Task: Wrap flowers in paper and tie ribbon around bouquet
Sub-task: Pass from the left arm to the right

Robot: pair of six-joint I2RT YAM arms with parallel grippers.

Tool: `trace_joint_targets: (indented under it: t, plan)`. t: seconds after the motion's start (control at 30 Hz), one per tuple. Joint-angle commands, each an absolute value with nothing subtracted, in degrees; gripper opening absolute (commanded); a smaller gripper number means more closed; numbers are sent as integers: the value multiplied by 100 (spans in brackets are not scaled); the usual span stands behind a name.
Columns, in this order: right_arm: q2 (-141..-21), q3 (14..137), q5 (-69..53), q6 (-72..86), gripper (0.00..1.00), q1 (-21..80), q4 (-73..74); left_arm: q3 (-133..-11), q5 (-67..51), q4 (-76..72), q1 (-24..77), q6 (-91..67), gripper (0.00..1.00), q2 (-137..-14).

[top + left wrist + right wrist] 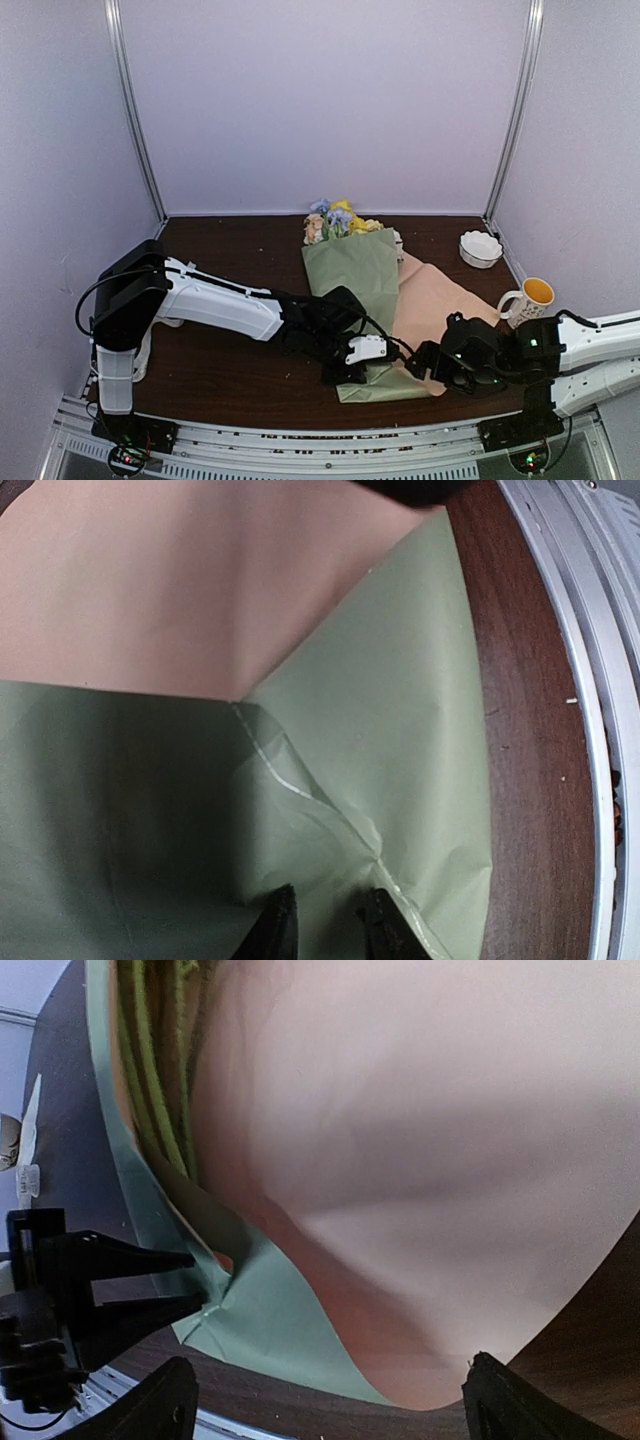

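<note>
Paper [355, 268] half-wrapped, lying mid-way across the counter [225, 260].
Left pincer [325, 928] rests on the near green fold; right pincer [335, 1400], spread wide, should take the tan flap's near corner and roll it leftward, snug below the far flowers [335, 218].

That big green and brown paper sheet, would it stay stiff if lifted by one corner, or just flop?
Probably floppy: the paper shows soft creases and drapes loosely around the flowers. Likely light, since its tan flap bows in a gentle curve. It seems to hold folds where the left fingers rest on it.
</note>
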State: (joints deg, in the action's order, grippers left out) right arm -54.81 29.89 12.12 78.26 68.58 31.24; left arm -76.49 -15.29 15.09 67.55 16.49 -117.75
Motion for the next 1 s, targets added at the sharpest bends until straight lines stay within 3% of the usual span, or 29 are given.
trace_joint_targets:
  t: [0.0,0.37,0.57,0.77,0.9,0.97]
  plan:
    - [-5554,2572,318,9122,92,7097,2722,-7526,-1622,1573,6759,1664,27,-11931]
    - [-5859,2152,403,10495,88,7360,1733,-7550,-1663,1497,6749,1651,27,-11962]
    - [-5949,2148,361,10826,81,7364,2128,-7585,-1604,1549,6745,1676,28,-11933]
    - [-6072,2215,458,11011,63,7359,2543,-7571,-1549,1484,6724,1639,28,-11920]
    - [-5994,2195,888,11106,43,7343,2804,-7541,-1565,1455,6707,1741,28,-11888]
    - [-5947,2120,968,11142,41,7303,2725,-7549,-1569,1455,6682,1748,28,-11889]
